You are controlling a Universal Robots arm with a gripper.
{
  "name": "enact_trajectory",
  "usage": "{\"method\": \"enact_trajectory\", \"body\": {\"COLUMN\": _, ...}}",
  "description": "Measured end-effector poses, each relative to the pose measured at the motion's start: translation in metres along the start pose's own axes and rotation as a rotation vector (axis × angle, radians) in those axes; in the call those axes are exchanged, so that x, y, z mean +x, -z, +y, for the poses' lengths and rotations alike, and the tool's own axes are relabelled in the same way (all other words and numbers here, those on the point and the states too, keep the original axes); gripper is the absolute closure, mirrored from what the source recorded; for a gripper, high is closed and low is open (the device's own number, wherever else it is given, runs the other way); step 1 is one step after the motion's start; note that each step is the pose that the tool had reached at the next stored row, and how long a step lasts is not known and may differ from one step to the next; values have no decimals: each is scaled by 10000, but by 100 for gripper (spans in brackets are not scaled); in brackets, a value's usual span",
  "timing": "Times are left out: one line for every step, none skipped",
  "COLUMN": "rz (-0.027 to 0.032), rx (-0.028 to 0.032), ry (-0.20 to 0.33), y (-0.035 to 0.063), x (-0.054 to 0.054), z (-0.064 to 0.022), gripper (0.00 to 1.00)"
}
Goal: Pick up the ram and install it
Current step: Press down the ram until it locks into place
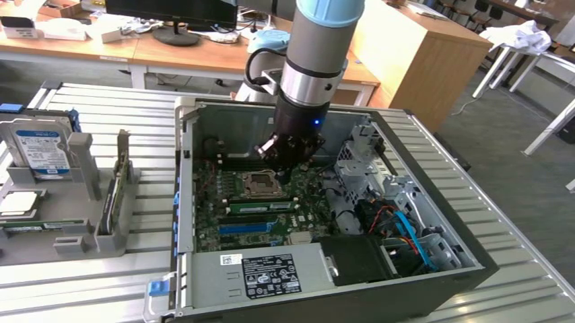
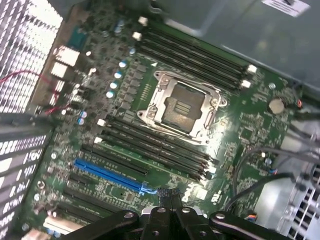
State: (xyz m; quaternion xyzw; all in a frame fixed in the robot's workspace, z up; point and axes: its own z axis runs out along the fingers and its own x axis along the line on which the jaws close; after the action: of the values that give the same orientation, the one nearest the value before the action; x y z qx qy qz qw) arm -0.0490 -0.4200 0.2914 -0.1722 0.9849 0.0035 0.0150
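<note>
Green ram stick (image 1: 31,226) lies flat along the front of the grey parts holder (image 1: 77,239) at the lower left of the exterior view, below the blue-labelled hard drive (image 1: 42,149) and well apart from the arm. Gripper (image 1: 285,176) hangs inside the open computer case (image 1: 184,202) at mid-frame, clenched on nothing, just above the motherboard's CPU socket (image 1: 260,182). In the wrist view its closed fingers (image 2: 170,205) sit near the blue slot (image 2: 112,176), beside the black memory slots (image 2: 155,150).

Wooden desks (image 1: 180,50) line the back — a monitor (image 1: 171,13) stands there; grey floor (image 1: 512,141) beyond the wooden cabinet (image 1: 422,60)
</note>
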Motion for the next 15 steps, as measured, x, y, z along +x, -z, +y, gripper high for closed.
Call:
{"method": "enact_trajectory", "body": {"rz": 0, "rx": 5, "ry": -170, "y": -1, "x": 0, "z": 0, "gripper": 89}}
{"method": "enact_trajectory", "body": {"rz": 0, "rx": 11, "ry": -347, "y": -2, "x": 0, "z": 0, "gripper": 89}}
{"method": "enact_trajectory", "body": {"rz": 0, "rx": 16, "ry": -526, "y": -3, "x": 0, "z": 0, "gripper": 89}}
{"method": "enact_trajectory", "body": {"rz": -1, "rx": 22, "ry": -711, "y": -5, "x": 0, "z": 0, "gripper": 89}}
{"method": "enact_trajectory", "body": {"rz": -1, "rx": 27, "ry": -884, "y": -6, "x": 0, "z": 0, "gripper": 89}}
{"method": "enact_trajectory", "body": {"rz": -2, "rx": 33, "ry": -1054, "y": -7, "x": 0, "z": 0, "gripper": 89}}
{"method": "enact_trajectory", "body": {"rz": -2, "rx": 38, "ry": -1221, "y": -8, "x": 0, "z": 0, "gripper": 89}}
{"method": "enact_trajectory", "body": {"rz": -2, "rx": 43, "ry": -1385, "y": -9, "x": 0, "z": 0, "gripper": 89}}
{"method": "enact_trajectory", "body": {"rz": -2, "rx": 48, "ry": -1553, "y": -10, "x": 0, "z": 0, "gripper": 89}}
{"method": "enact_trajectory", "body": {"rz": -3, "rx": 53, "ry": -1710, "y": -10, "x": 0, "z": 0, "gripper": 89}}
{"method": "enact_trajectory", "body": {"rz": -3, "rx": 57, "ry": -1851, "y": -11, "x": 0, "z": 0, "gripper": 89}}
{"method": "enact_trajectory", "body": {"rz": -3, "rx": 61, "ry": -1988, "y": -11, "x": 0, "z": 0, "gripper": 89}}
{"method": "enact_trajectory", "body": {"rz": -4, "rx": 65, "ry": -2117, "y": -12, "x": 0, "z": 0, "gripper": 89}}
{"method": "enact_trajectory", "body": {"rz": -4, "rx": 69, "ry": -2243, "y": -13, "x": 0, "z": 0, "gripper": 89}}
{"method": "enact_trajectory", "body": {"rz": -4, "rx": 72, "ry": -2369, "y": -13, "x": 0, "z": 0, "gripper": 89}}
